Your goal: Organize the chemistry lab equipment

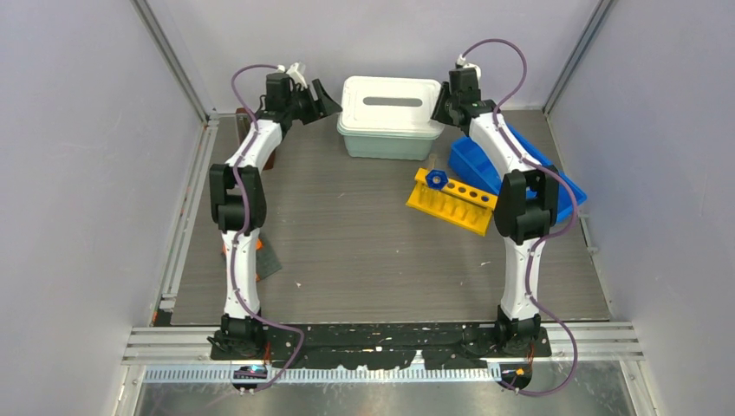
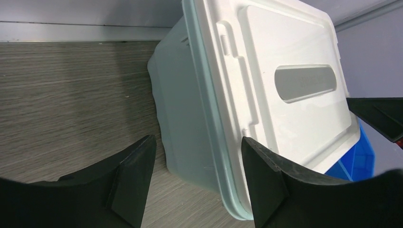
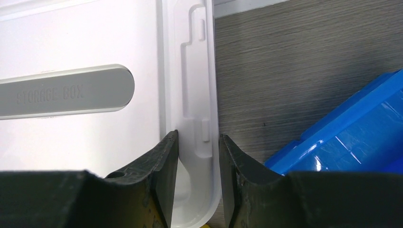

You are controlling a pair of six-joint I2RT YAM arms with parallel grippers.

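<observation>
Right gripper (image 3: 198, 138): jaws narrow, pinched onto the right-hand rim of the white lid (image 3: 95, 42), one black finger on the lid's top side, the other on the outer side of the rim. Rim fills the gap between them, so it reads as a grip on the lid edge. Grey handle plate (image 3: 62, 92) marked STORAGE BOX sits just left of that grip.

Left gripper (image 2: 198, 142): jaws wide apart, holding nothing. It is at the opposite side of the storage box (image 2: 183, 118), with the pale green wall and the lid's edge in the gap between the fingers (image 2: 133, 183). Cannot tell if either finger touches the box.

Box stands at the far middle of the table (image 1: 364, 251), lid on.

Blue bin (image 1: 472, 163) is just right of the box, partly under the right arm. Yellow rack (image 1: 451, 204) with a row of holes lies in front of the bin, tilted across the table.

Blue knob-like piece (image 1: 436, 179) sits on the rack's left end, near the box's front right corner and well apart from both grippers. Other items, reddish-brown, orange and dark grey, can be made out partly hidden by the left arm.
</observation>
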